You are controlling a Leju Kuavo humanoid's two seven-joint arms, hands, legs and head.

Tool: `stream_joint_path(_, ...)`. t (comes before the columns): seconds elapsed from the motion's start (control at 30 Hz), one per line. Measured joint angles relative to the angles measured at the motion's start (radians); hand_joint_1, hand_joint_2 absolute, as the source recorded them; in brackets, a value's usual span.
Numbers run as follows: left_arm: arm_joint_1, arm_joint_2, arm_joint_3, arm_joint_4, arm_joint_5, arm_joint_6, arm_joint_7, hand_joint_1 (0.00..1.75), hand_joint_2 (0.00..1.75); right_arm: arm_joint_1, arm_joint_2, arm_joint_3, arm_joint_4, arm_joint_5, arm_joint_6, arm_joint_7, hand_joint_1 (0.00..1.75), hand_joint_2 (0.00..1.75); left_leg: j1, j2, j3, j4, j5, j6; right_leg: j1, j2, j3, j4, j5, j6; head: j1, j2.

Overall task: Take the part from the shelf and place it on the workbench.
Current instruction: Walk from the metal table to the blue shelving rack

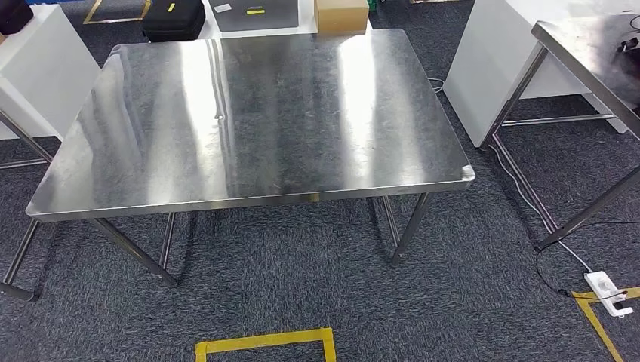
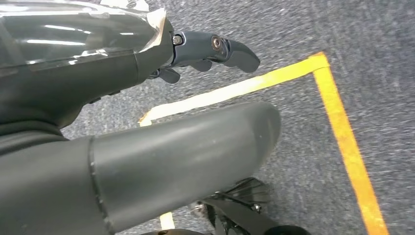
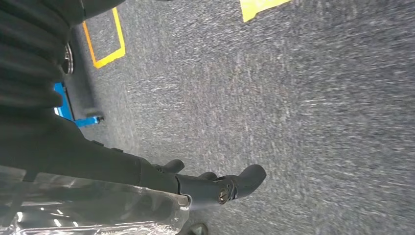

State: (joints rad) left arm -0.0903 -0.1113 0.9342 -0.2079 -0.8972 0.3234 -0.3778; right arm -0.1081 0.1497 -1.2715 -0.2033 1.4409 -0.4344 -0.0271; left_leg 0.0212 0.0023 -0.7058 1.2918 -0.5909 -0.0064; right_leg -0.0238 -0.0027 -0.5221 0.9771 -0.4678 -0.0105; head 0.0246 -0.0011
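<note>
Yellow floor tape (image 1: 266,341) before workbench (image 1: 249,113)

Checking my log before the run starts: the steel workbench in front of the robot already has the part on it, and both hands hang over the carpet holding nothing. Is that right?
Not quite. In the head view the steel workbench has no part on it. The rest stands: the wrist views show the left hand and right hand over the carpet holding nothing.
</note>
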Motion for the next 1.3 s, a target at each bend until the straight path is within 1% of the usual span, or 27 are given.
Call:
stream_joint_path(0.03, -0.001, 0.0, 0.0, 0.0, -0.002, -0.001, 0.003, 0.0, 0.0, 0.0, -0.001, 0.0, 0.0, -0.002, 0.001, 0.0, 0.0, 1.75, 0.001, 0.0, 0.022, -0.017, 0.011, 0.0, 0.0, 0.0, -0.007, 0.002, 0.004, 0.003, 0.0, 0.0)
stream_joint_path(0.13, -0.012, 0.0, -0.001, 0.0, -0.009, -0.007, 0.011, 0.0, 0.0, -0.001, -0.002, 0.0, 0.0, -0.009, 0.002, 0.002, 0.0, 1.75, 0.002, -0.003, 0.155, -0.218, 0.077, 0.008, 0.002, 0.002, -0.019, 0.011, 0.011, 0.013, 0.0, 0.0)
stream_joint_path(0.17, -0.016, 0.0, -0.001, 0.0, -0.012, -0.009, 0.013, 0.0, 0.0, -0.002, -0.002, -0.001, 0.0, -0.012, 0.003, 0.003, 0.0, 1.75, 0.0, -0.004, 0.183, -0.265, 0.088, 0.013, 0.005, 0.001, -0.021, 0.012, 0.014, 0.018, 0.002, 0.0)
stream_joint_path(0.2, -0.02, -0.001, -0.002, 0.0, -0.015, -0.01, 0.016, 0.0, 0.0, -0.003, -0.002, -0.001, 0.0, -0.015, 0.003, 0.005, 0.0, 1.75, -0.004, -0.006, 0.192, -0.286, 0.092, 0.018, 0.007, 0.001, -0.025, 0.013, 0.018, 0.024, 0.003, 0.0)
stream_joint_path(0.27, -0.025, -0.002, -0.003, 0.0, -0.02, -0.012, 0.021, 0.0, 0.0, -0.005, -0.003, -0.001, 0.0, -0.02, 0.002, 0.011, 0.0, 1.75, -0.011, -0.005, 0.184, -0.288, 0.102, 0.033, 0.01, 0.001, -0.033, 0.011, 0.028, 0.041, 0.005, 0.0)
stream_joint_path(0.33, -0.029, -0.004, -0.004, 0.0, -0.023, -0.014, 0.026, 0.0, 0.0, -0.004, -0.004, -0.002, 0.0, -0.023, 0.002, 0.017, 0.0, 1.75, -0.012, 0.001, 0.173, -0.296, 0.121, 0.053, 0.01, 0.002, -0.05, 0.031, 0.012, 0.049, 0.006, 0.0)
stream_joint_path(0.37, -0.032, -0.005, -0.004, 0.0, -0.023, -0.014, 0.027, 0.0, 0.0, -0.004, -0.005, -0.003, 0.0, -0.023, 0.001, 0.019, 0.0, 1.75, -0.012, 0.003, 0.165, -0.301, 0.132, 0.063, 0.01, 0.002, -0.067, 0.067, -0.017, 0.045, 0.008, 0.0)
stream_joint_path(0.43, -0.034, -0.006, -0.004, 0.0, -0.024, -0.017, 0.029, 0.0, 0.0, -0.005, -0.006, -0.004, 0.0, -0.023, 0.001, 0.023, 0.0, 1.75, -0.014, 0.007, 0.142, -0.302, 0.15, 0.075, 0.008, 0.002, -0.112, 0.192, -0.1, 0.032, 0.013, 0.0)
stream_joint_path(0.47, -0.034, -0.006, -0.004, 0.0, -0.024, -0.018, 0.029, 0.0, 0.0, -0.005, -0.006, -0.004, 0.0, -0.023, 0.001, 0.024, 0.0, 1.75, -0.016, 0.009, 0.13, -0.302, 0.158, 0.076, 0.007, 0.002, -0.13, 0.256, -0.132, 0.032, 0.015, 0.0)
stream_joint_path(0.5, -0.034, -0.007, -0.004, 0.0, -0.024, -0.019, 0.03, 0.0, 0.0, -0.005, -0.006, -0.004, 0.0, -0.023, 0.001, 0.024, 0.0, 1.75, -0.017, 0.01, 0.119, -0.301, 0.167, 0.076, 0.007, 0.002, -0.135, 0.294, -0.147, 0.036, 0.016, 0.0)
stream_joint_path(0.53, -0.034, -0.008, -0.004, 0.0, -0.024, -0.019, 0.031, 0.0, 0.0, -0.005, -0.006, -0.004, 0.0, -0.023, 0.001, 0.024, 0.0, 1.75, -0.019, 0.011, 0.107, -0.301, 0.175, 0.075, 0.008, 0.002, -0.119, 0.296, -0.145, 0.043, 0.016, 0.0)
stream_joint_path(0.57, -0.034, -0.01, -0.004, 0.0, -0.024, -0.019, 0.031, 0.0, 0.0, -0.005, -0.007, -0.004, 0.0, -0.023, 0.001, 0.024, 0.0, 1.75, -0.02, 0.012, 0.097, -0.3, 0.184, 0.073, 0.008, 0.002, -0.083, 0.255, -0.128, 0.051, 0.017, 0.0)
stream_joint_path(0.63, -0.034, -0.013, -0.004, 0.0, -0.024, -0.019, 0.033, 0.0, 0.0, -0.008, -0.009, -0.005, 0.0, -0.023, 0.0, 0.023, 0.0, 1.75, -0.023, 0.011, 0.08, -0.299, 0.201, 0.067, 0.011, 0.002, 0.026, 0.096, -0.092, 0.055, 0.018, 0.0)
stream_joint_path(0.67, -0.034, -0.014, -0.004, 0.0, -0.024, -0.019, 0.033, 0.0, 0.0, -0.009, -0.01, -0.005, 0.0, -0.023, 0.0, 0.023, 0.0, 1.75, -0.025, 0.011, 0.076, -0.3, 0.209, 0.063, 0.016, 0.002, 0.068, 0.03, -0.08, 0.05, 0.017, 0.0)
stream_joint_path(0.7, -0.034, -0.015, -0.004, 0.0, -0.024, -0.019, 0.033, 0.0, 0.0, -0.01, -0.011, -0.005, 0.0, -0.023, -0.001, 0.023, 0.0, 1.75, -0.026, 0.011, 0.074, -0.301, 0.217, 0.058, 0.02, 0.003, 0.091, -0.013, -0.075, 0.043, 0.017, 0.0)
stream_joint_path(0.77, -0.034, -0.017, -0.004, 0.0, -0.024, -0.019, 0.034, 0.0, 0.0, -0.01, -0.011, -0.005, 0.0, -0.023, -0.003, 0.025, 0.0, 1.75, -0.026, 0.011, 0.072, -0.305, 0.234, 0.046, 0.026, 0.004, 0.088, -0.029, -0.065, 0.028, 0.016, 0.0)
stream_joint_path(0.83, -0.033, -0.017, -0.004, 0.0, -0.024, -0.019, 0.034, 0.0, 0.0, -0.011, -0.01, -0.005, 0.0, -0.023, -0.004, 0.027, 0.0, 1.75, -0.023, 0.006, 0.061, -0.295, 0.219, 0.034, 0.014, 0.002, 0.073, -0.032, -0.048, 0.011, 0.017, 0.0)
stream_joint_path(0.87, -0.032, -0.017, -0.004, 0.0, -0.024, -0.019, 0.035, 0.0, 0.0, -0.011, -0.01, -0.006, 0.0, -0.023, -0.004, 0.029, 0.0, 1.75, -0.021, 0.003, 0.05, -0.268, 0.184, 0.028, 0.008, 0.001, 0.064, -0.034, -0.036, 0.0, 0.014, 0.0)
stream_joint_path(0.93, -0.031, -0.017, -0.004, 0.0, -0.024, -0.019, 0.036, 0.0, 0.0, -0.011, -0.011, -0.006, 0.0, -0.023, -0.005, 0.03, 0.0, 1.75, -0.014, -0.001, 0.018, -0.152, 0.077, 0.017, 0.005, -0.002, 0.043, -0.033, -0.014, -0.012, 0.01, 0.0)
stream_joint_path(0.97, -0.031, -0.017, -0.004, 0.0, -0.024, -0.019, 0.036, 0.0, 0.0, -0.01, -0.011, -0.006, 0.0, -0.024, -0.005, 0.03, 0.0, 1.75, -0.01, -0.001, 0.003, -0.083, 0.035, 0.012, 0.005, -0.003, 0.032, -0.031, -0.004, -0.012, 0.009, 0.0)
stream_joint_path(1.0, -0.031, -0.017, -0.004, 0.0, -0.024, -0.019, 0.036, 0.0, 0.0, -0.009, -0.011, -0.006, 0.0, -0.024, -0.005, 0.03, 0.0, 1.75, -0.007, -0.001, -0.004, -0.031, 0.014, 0.007, 0.006, -0.003, 0.019, -0.027, 0.005, -0.01, 0.008, 0.0)
stream_joint_path(1.03, -0.031, -0.017, -0.004, 0.0, -0.024, -0.019, 0.036, 0.0, 0.0, -0.009, -0.011, -0.006, 0.0, -0.024, -0.005, 0.03, 0.0, 1.75, -0.003, 0.0, 0.006, -0.012, 0.015, 0.003, 0.005, -0.003, 0.006, -0.022, 0.013, -0.007, 0.008, 0.0)
stream_joint_path(1.07, -0.031, -0.017, -0.004, 0.0, -0.024, -0.019, 0.036, 0.0, 0.0, -0.008, -0.011, -0.006, 0.0, -0.024, -0.005, 0.03, 0.0, 1.75, 0.001, 0.0, 0.036, -0.033, 0.033, 0.0, 0.004, -0.003, -0.008, -0.017, 0.019, -0.002, 0.008, 0.0)
stream_joint_path(1.13, -0.032, -0.017, -0.004, 0.0, -0.025, -0.019, 0.036, 0.0, 0.0, -0.007, -0.01, -0.006, 0.0, -0.024, -0.005, 0.03, 0.0, 1.75, 0.007, -0.002, 0.139, -0.166, 0.07, -0.001, 0.002, -0.002, -0.031, -0.002, 0.026, 0.007, 0.007, 0.0)
stream_joint_path(1.2, -0.033, -0.017, -0.005, 0.0, -0.025, -0.019, 0.036, 0.0, 0.0, -0.008, -0.01, -0.006, 0.0, -0.025, -0.005, 0.03, 0.0, 1.75, 0.005, -0.006, 0.21, -0.275, 0.078, 0.005, 0.005, -0.002, -0.047, 0.01, 0.034, 0.02, 0.006, 0.0)
stream_joint_path(1.23, -0.034, -0.017, -0.005, 0.0, -0.025, -0.019, 0.037, 0.0, 0.0, -0.009, -0.01, -0.006, 0.0, -0.025, -0.005, 0.03, 0.0, 1.75, 0.001, -0.008, 0.218, -0.293, 0.073, 0.01, 0.006, -0.002, -0.051, 0.012, 0.039, 0.028, 0.006, 0.0)
stream_joint_path(1.3, -0.033, -0.017, -0.005, 0.0, -0.025, -0.019, 0.037, 0.0, 0.0, -0.008, -0.01, -0.007, 0.0, -0.025, -0.005, 0.03, 0.0, 1.75, -0.004, -0.007, 0.207, -0.299, 0.084, 0.027, 0.008, -0.002, -0.056, 0.01, 0.051, 0.047, 0.007, 0.0)
